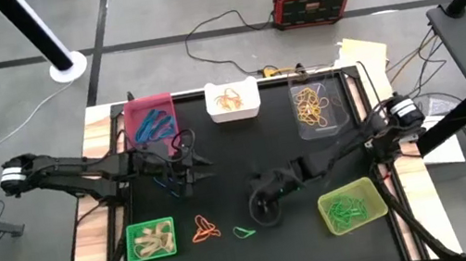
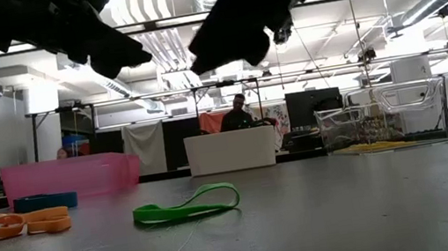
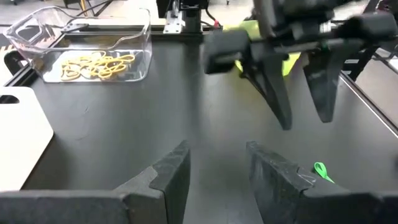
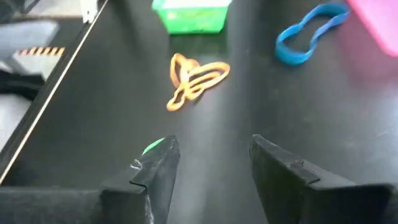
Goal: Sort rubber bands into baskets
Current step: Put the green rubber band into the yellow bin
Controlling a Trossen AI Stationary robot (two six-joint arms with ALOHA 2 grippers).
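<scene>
From above, my right pincer (image 1: pixel 264 210) hangs over the dark mat (image 1: pixel 247 161) near its middle, a little toward six o'clock, with a green rubber band (image 1: pixel 243 232) lying loose just at its seven o'clock and an orange band (image 1: pixel 205 228) farther toward nine. My left pincer (image 1: pixel 194 167) waits at about ten o'clock from it, near the pink basket (image 1: pixel 151 118). The white basket (image 1: pixel 232 100) sits at twelve, the clear basket (image 1: pixel 315 106) at one, the yellow-green basket (image 1: pixel 352 205) at four and the green basket (image 1: pixel 152 240) at eight. At table height, the green band (image 2: pixel 186 207) lies flat on the mat and both my arms hang dark overhead. From my left wrist, my own fingers (image 3: pixel 168 177) stand apart with nothing between them, and I see my right pincer (image 3: pixel 305 112) spread open across the mat. From my right wrist, my fingers (image 4: pixel 283 171) are parted and empty; the green band (image 4: pixel 152 147) peeks beside one, with the orange band (image 4: pixel 194 79) and a blue band (image 4: pixel 308 40) beyond.
</scene>
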